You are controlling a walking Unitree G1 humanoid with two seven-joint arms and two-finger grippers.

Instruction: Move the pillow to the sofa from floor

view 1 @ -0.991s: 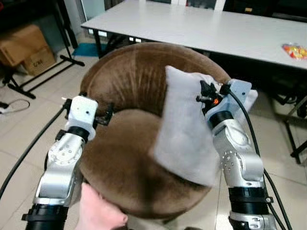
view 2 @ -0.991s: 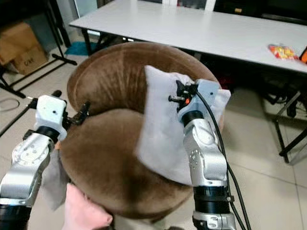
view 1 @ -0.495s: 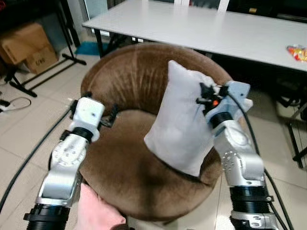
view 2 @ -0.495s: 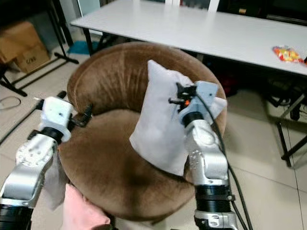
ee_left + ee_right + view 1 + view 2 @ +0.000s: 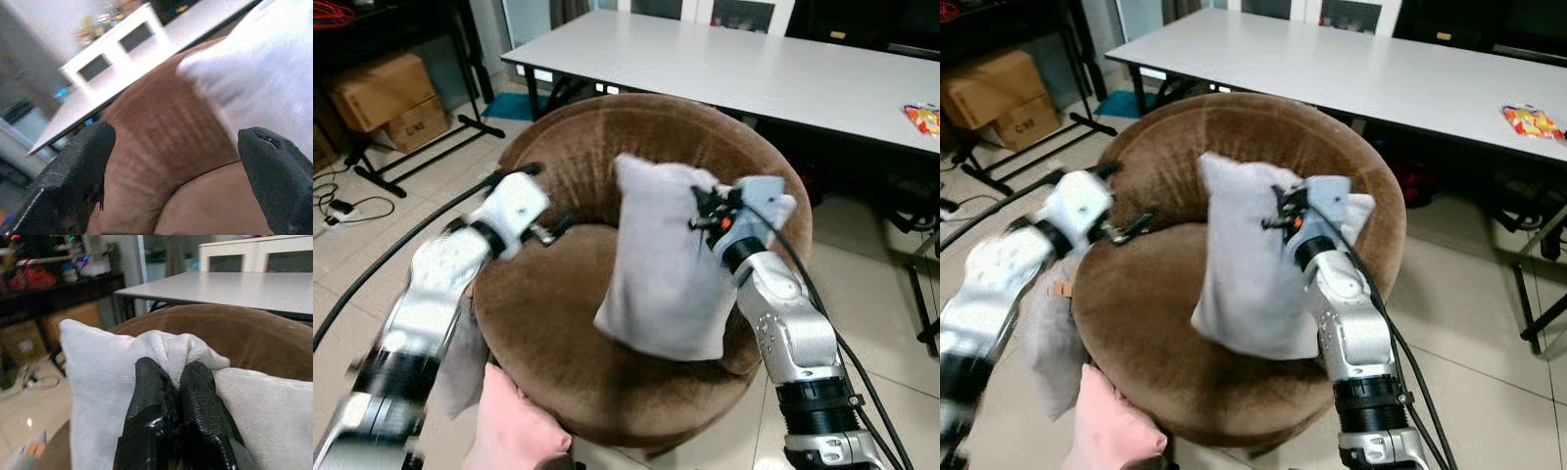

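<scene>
Brown cardboard boxes [image 5: 386, 93] sat on the tiled floor at the far left, beside a black metal stand [image 5: 431, 137] and a loose cable [image 5: 342, 208]. At the seat's near-left edge I saw a pink pillow [image 5: 514, 431] by the base of the round brown velvet sofa chair [image 5: 568, 166], and a second grey cushion [image 5: 1048, 343] hung against the chair's left side.

My left gripper [image 5: 558, 227] hovered over the left edge of the seat, blurred in the head views; through the wrist camera its two black fingers [image 5: 73, 166] stood wide apart with nothing between them, framing the brown backrest and a corner of the pillow.

At the middle of the seat the light grey fabric pillow [image 5: 661, 264] stood nearly upright, its lower edge resting on the cushion and its back close to the backrest. My right gripper [image 5: 1285, 213] held it at the top right corner; the wrist camera showed those fingers [image 5: 151, 406] pinched tight together on a bunched fold of the fabric.

Behind the chair ran a long white table [image 5: 734, 69], with a colourful packet [image 5: 922, 117] lying near its right edge.
</scene>
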